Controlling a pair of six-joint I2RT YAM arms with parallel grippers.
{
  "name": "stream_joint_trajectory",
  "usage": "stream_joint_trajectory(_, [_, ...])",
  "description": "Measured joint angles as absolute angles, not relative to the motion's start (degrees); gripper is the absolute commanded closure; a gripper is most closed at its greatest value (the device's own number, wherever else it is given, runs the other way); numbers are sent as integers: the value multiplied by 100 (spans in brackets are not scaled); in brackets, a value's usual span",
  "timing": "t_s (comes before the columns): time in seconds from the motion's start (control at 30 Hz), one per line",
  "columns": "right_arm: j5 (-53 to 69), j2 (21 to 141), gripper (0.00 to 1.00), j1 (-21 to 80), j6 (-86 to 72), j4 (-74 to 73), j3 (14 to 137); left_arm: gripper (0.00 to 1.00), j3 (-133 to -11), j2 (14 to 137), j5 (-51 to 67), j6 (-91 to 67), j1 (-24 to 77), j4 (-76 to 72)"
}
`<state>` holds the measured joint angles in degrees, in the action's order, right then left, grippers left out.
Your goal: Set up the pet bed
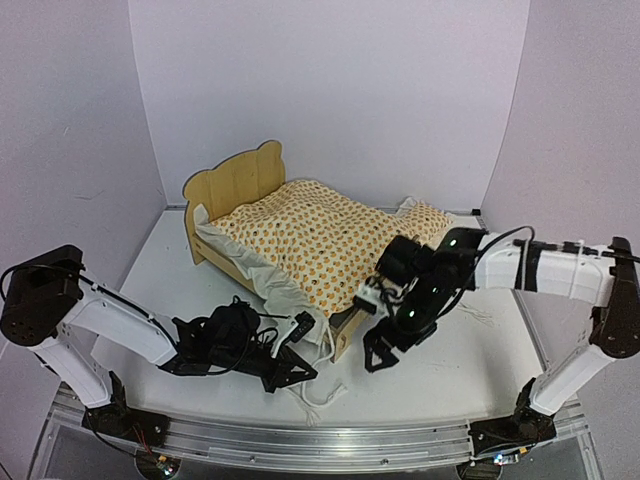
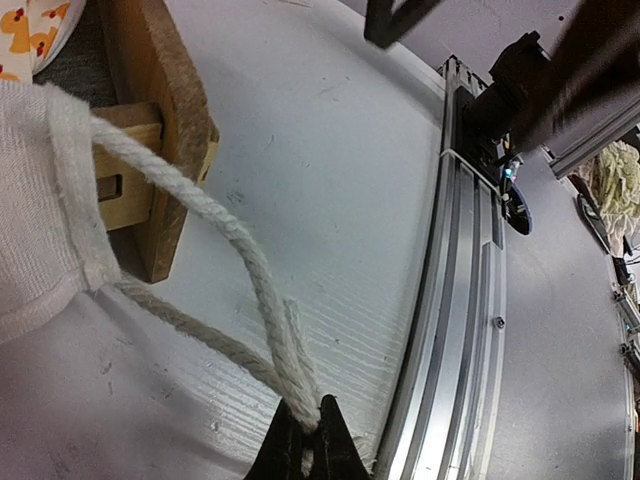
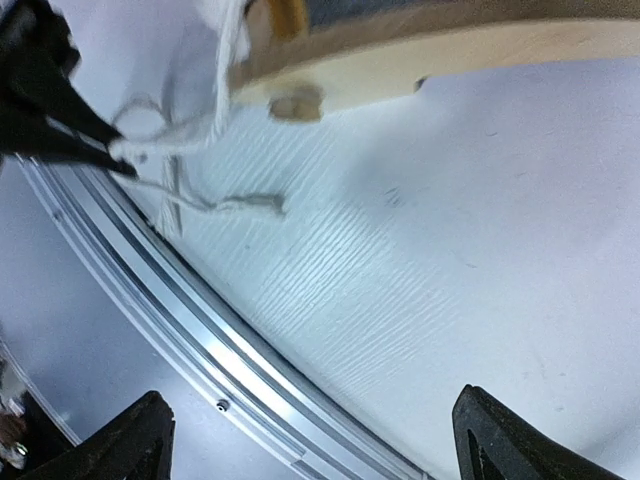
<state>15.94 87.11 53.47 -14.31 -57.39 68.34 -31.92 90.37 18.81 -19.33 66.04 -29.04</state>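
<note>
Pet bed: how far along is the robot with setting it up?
Done: the orange-print bedding covers the pet bed. In hand: the left fingers pinch the bedding's white cord at the foot corner; the right fingers are open, holding nothing. Still to do: the cord hangs loose, and the bedding's far corner seems to lie beside the bed, not on it.

One bed (image 1: 235,180), one quilt (image 1: 320,235)
</note>
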Motion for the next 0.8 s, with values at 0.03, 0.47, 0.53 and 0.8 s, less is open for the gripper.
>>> stream_joint_trajectory(0.03, [1564, 8851, 2, 5577, -1409, -5575, 6637, 100, -3146, 9037, 1872, -1959, 6584, -2910])
stream_joint_trajectory(0.47, [888, 9249, 15, 6235, -1859, -2875, 4606, 100, -2969, 8836, 1542, -2821, 6272, -3050])
stream_joint_trajectory(0.53, [917, 9264, 16, 6276, -1907, -2661, 4598, 100, -3114, 8906, 1737, -3011, 6265, -3114])
stream_joint_trajectory(0.8, [864, 9279, 11, 6423, -1737, -1671, 4587, 100, -3022, 8606, 2003, -3155, 6305, -3205])
